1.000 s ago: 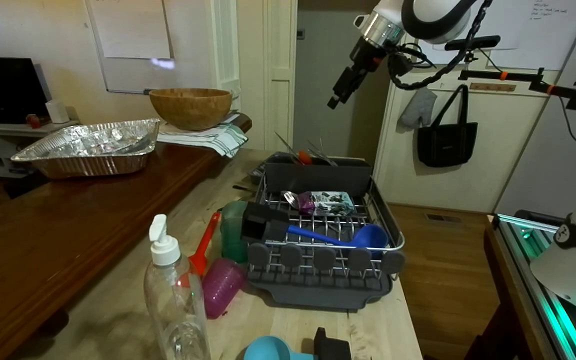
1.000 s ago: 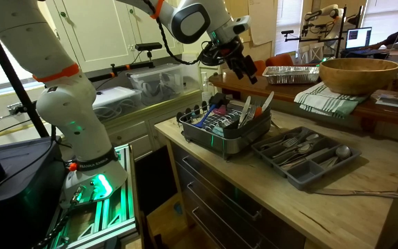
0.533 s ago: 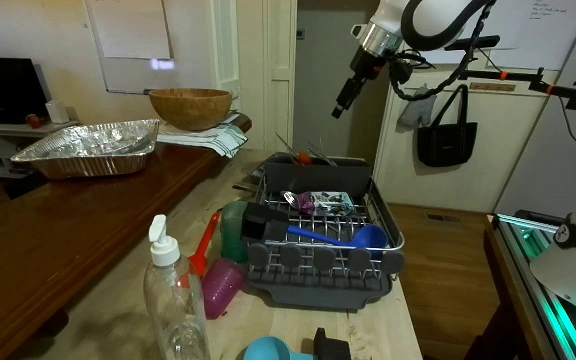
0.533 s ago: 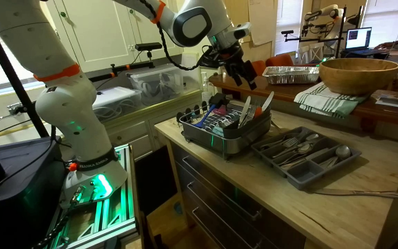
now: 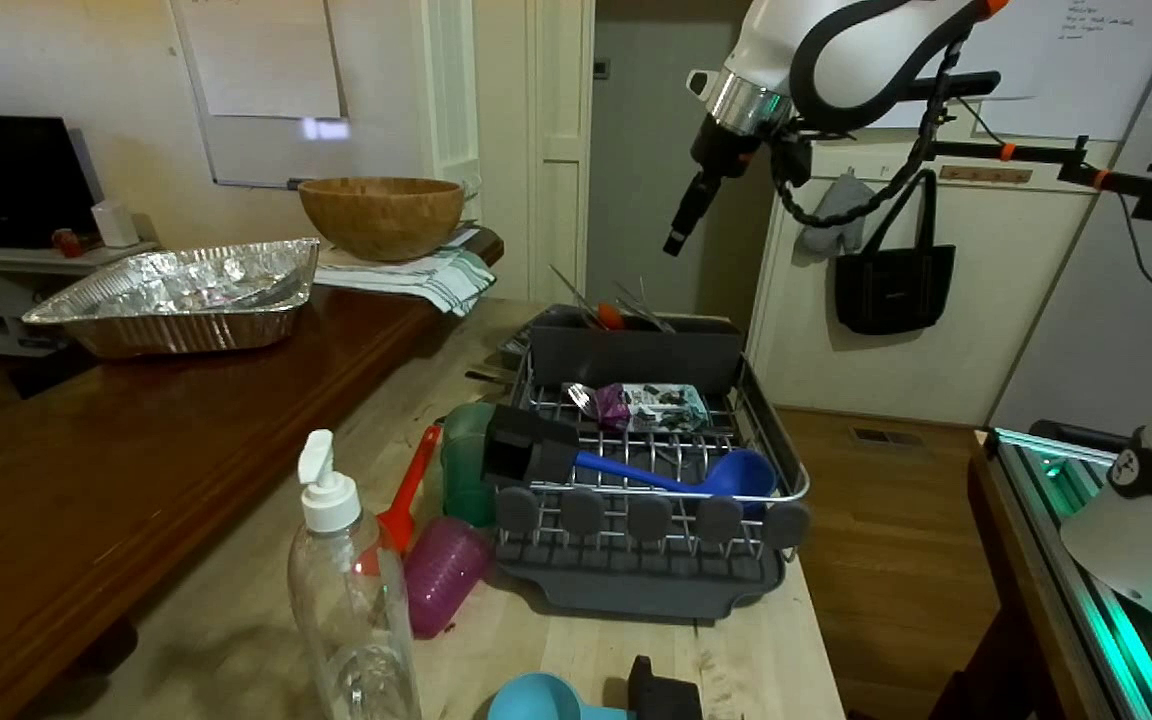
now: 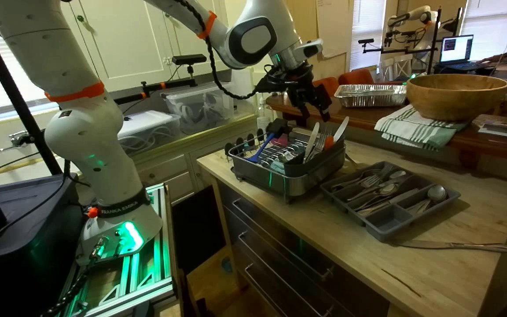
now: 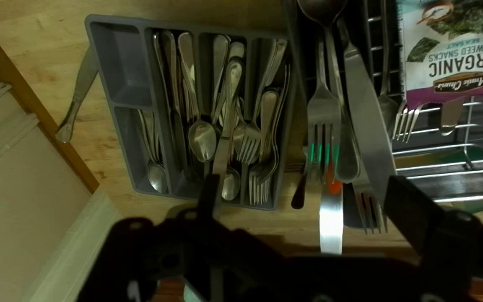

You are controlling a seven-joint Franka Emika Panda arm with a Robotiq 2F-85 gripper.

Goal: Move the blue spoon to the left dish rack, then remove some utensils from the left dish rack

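The bright-blue spoon [image 5: 736, 475] lies across the dark grey wire dish rack [image 5: 636, 592], its handle running to a black block-like end. It also shows in an exterior view [image 6: 261, 149]. The rack shows there too [image 6: 299, 185], with knives and forks [image 6: 313, 141] standing in its caddy. My gripper [image 6: 315, 115] is open and empty above the caddy; an exterior view shows it edge-on [image 5: 674, 243]. In the wrist view, the caddy's knives and forks [image 7: 367, 105] lie between and beyond the open fingers [image 7: 304, 182]. The blue spoon is out of the wrist view.
A grey cutlery tray [image 6: 380, 233] and a loose knife [image 6: 456, 245] lie beside the rack. A snack packet [image 5: 661, 407] lies in the rack. A pink cup [image 5: 446, 575], soap bottle [image 5: 351, 600] and light-blue scoop [image 5: 541, 700] stand near it. A wooden bowl [image 6: 456, 97] sits on the raised counter.
My gripper has moved down toward the utensils in the rack's caddy and its tilt has changed slightly. It stays open. The spoon, rack and utensils have not moved.
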